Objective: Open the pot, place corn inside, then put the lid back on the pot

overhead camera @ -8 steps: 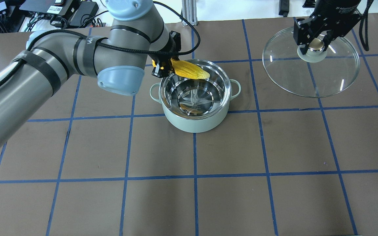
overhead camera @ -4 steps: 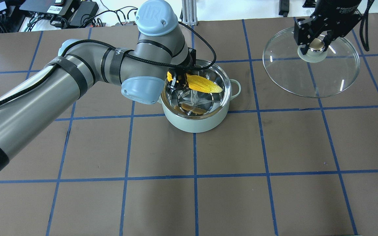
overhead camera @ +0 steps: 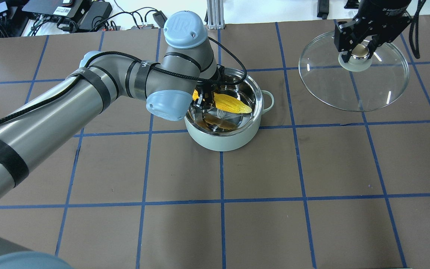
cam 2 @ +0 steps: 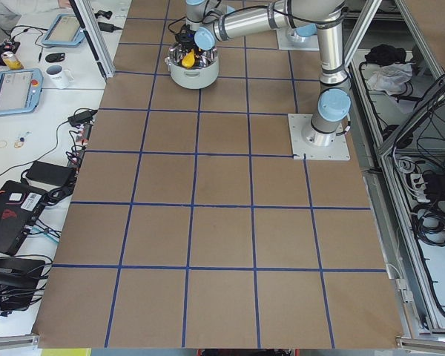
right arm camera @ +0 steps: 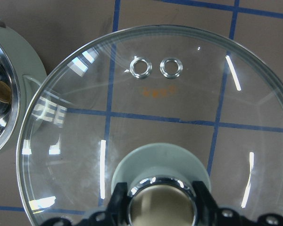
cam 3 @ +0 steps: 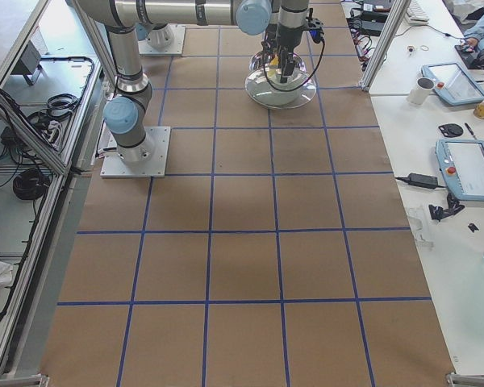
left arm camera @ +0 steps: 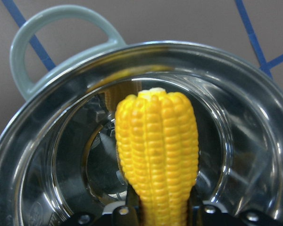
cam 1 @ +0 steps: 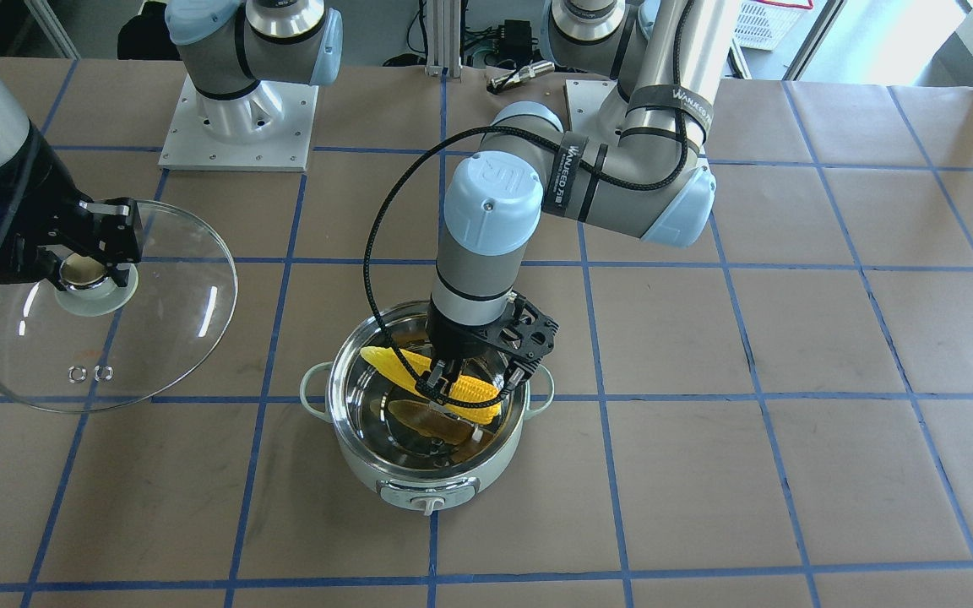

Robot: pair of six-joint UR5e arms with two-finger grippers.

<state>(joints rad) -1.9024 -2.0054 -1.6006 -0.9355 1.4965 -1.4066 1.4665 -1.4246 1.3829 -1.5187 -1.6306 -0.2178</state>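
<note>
Step 1 done: round pale mint-green electric pot w/ shiny steel interior (overhead camera: 220, 144) stands open, approx. mid-length of the tabletop, in the half toward the edge across from the robot. Its round clear glass lid w/ beige knob (overhead camera: 353, 89) is off, well apart on the robot's right & nearer that far edge. Right gripper (overhead camera: 357, 52) is pinched on the knob, one finger each side. Lid looks roughly level; its rim is well clear of the table.

Step 2 approx. half done: yellow toy corn cob (overhead camera: 231, 104) is inside the pot's rim, lying roughly level, pointed tip toward the robot's right. Left gripper (cam 1: 470, 393) is dipped into the pot mouth & clamped on the cob near its thick end. Cob not let go yet. It seems to hang above the steel btm (brownish reflection under it), but contact can't be ruled out.

Left to do, as I judge: spread the left fingers so the corn drops, lift that arm clear of the rim, then the right arm carries the lid over & seats it on the pot. Roughly halfway overall.
</note>
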